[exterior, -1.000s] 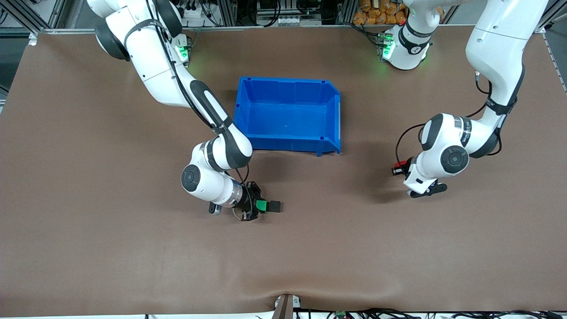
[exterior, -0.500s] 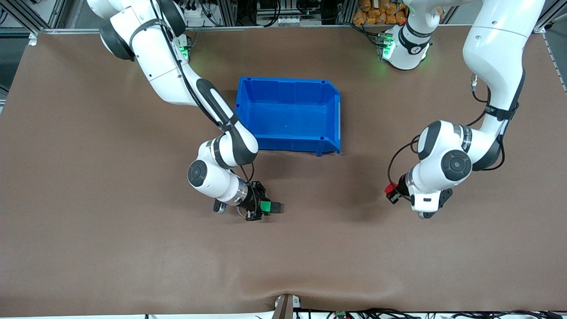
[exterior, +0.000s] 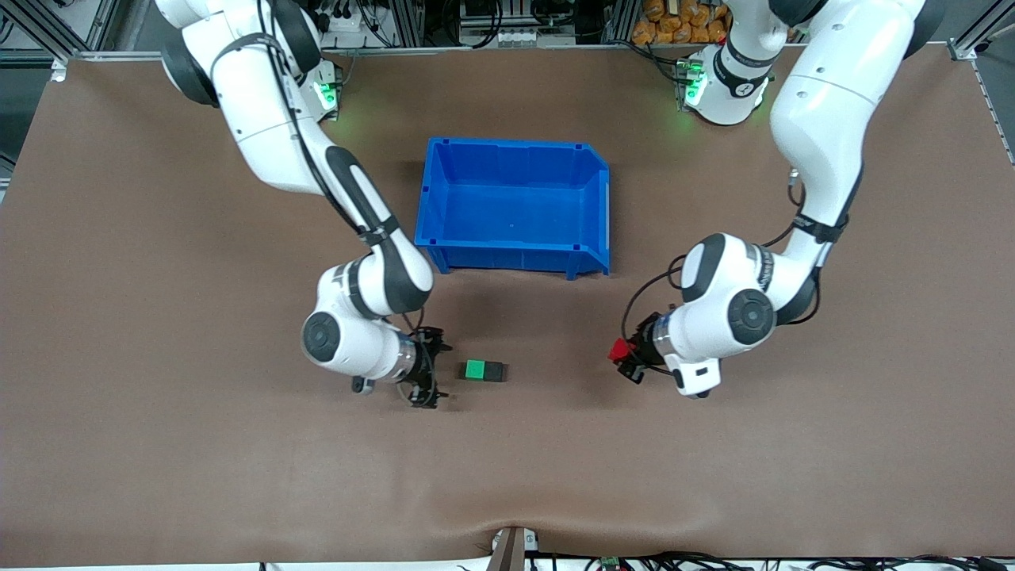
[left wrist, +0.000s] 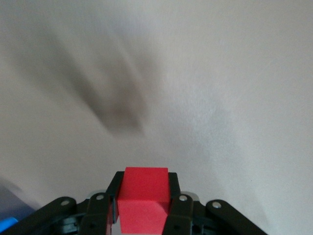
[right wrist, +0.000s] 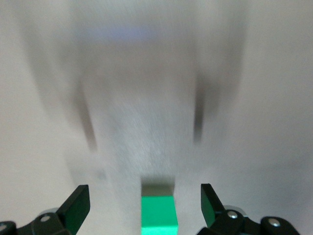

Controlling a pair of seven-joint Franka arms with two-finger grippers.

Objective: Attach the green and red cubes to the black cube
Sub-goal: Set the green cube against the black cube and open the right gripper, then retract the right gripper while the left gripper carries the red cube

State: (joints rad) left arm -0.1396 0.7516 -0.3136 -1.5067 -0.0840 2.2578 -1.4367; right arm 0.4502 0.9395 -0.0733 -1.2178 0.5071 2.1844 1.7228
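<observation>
Since a second ago the right gripper [exterior: 428, 368] has let go of the green cube [exterior: 475, 369] and backed off toward its own end of the table, while the left gripper [exterior: 621, 354] has swung in toward the middle with the red cube [exterior: 617, 349].

Front view: green cube sits on the table touching the black cube [exterior: 494, 370], both nearer the camera than the blue bin [exterior: 515, 255]. Looks like green is attached, so red is the step in hand. The black cube's free face points toward the left arm, with plenty of bare table between them for a straight run in.

Left wrist view: fingers [left wrist: 177, 200] pinching the red cube [left wrist: 144, 196], nothing but table ahead.

Right wrist view: fingers [right wrist: 78, 204] spread wide, green cube [right wrist: 158, 209] between them but apart from both.
</observation>
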